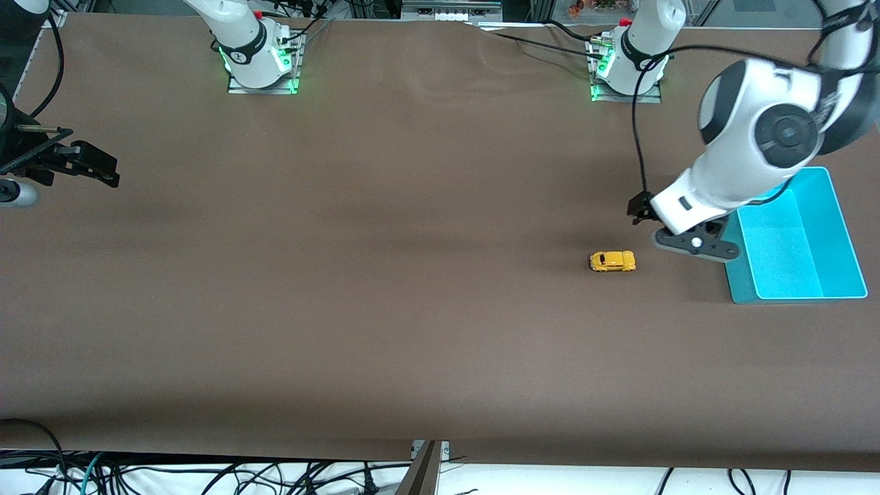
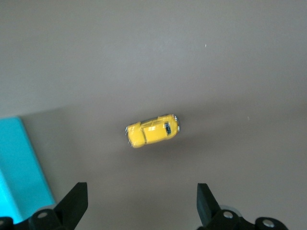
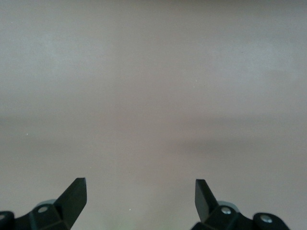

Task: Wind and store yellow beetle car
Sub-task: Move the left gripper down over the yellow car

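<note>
Yellow beetle car, rounded with dark windows, on brown worktop beside teal tray; left gripper above, fingers apart. Right gripper waits, fingers apart.

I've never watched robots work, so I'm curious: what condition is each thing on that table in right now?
Car: upright on its wheels on the table, untouched, beside the bin.
Bin: open-topped, nothing seen inside.
Left gripper: open, empty, over the table between car and bin.
Right gripper: open, empty, waiting at the right arm's end of the table.
</note>
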`<state>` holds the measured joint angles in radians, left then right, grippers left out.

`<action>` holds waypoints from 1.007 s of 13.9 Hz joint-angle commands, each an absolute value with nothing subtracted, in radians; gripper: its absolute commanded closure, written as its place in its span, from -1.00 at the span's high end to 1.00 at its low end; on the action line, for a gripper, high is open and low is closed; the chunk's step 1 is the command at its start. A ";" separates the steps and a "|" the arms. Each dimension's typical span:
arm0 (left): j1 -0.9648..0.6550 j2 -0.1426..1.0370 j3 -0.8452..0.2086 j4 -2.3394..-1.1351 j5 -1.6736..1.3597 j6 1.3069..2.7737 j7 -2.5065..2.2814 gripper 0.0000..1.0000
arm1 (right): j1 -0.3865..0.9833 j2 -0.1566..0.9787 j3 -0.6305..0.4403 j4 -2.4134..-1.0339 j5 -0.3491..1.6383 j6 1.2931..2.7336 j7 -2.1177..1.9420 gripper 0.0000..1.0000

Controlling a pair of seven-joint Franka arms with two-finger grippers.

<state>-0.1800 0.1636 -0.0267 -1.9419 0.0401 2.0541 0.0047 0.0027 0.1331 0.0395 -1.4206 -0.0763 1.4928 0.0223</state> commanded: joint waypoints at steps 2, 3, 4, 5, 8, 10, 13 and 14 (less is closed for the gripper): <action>-0.184 0.194 -0.020 -2.065 0.060 2.204 0.041 1.00 | -0.015 0.121 0.054 -1.440 -0.083 1.488 0.009 1.00; -0.190 0.210 -0.018 -2.069 0.061 2.213 0.108 1.00 | -0.015 0.121 0.054 -1.440 -0.081 1.489 0.009 1.00; -0.199 0.219 -0.018 -2.075 0.060 2.267 0.202 1.00 | -0.015 0.121 0.054 -1.440 -0.081 1.493 0.009 1.00; -0.199 0.230 -0.018 -2.091 0.060 2.322 0.292 1.00 | -0.015 0.121 0.054 -1.440 -0.083 1.490 0.009 1.00; -0.199 0.262 -0.017 -2.120 0.060 2.387 0.463 1.00 | -0.018 0.121 0.051 -1.440 -0.087 1.493 0.006 1.00; -0.196 0.290 -0.012 -2.120 0.058 2.408 0.662 1.00 | -0.018 0.121 0.051 -1.440 -0.089 1.494 -0.024 1.00; -0.195 0.363 0.035 -2.117 0.038 2.493 0.985 1.00 | -0.017 0.124 0.051 -1.440 -0.084 1.496 -0.025 1.00; -0.195 0.382 0.037 -2.117 0.031 2.511 1.065 1.00 | -0.017 0.124 0.051 -1.440 -0.086 1.496 -0.023 1.00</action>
<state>-0.1915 0.3375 0.0218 -2.1231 0.0424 2.4663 0.8939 -0.0054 0.1356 0.0393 -1.4297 -0.0764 1.4927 -0.0084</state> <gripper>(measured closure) 0.000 0.000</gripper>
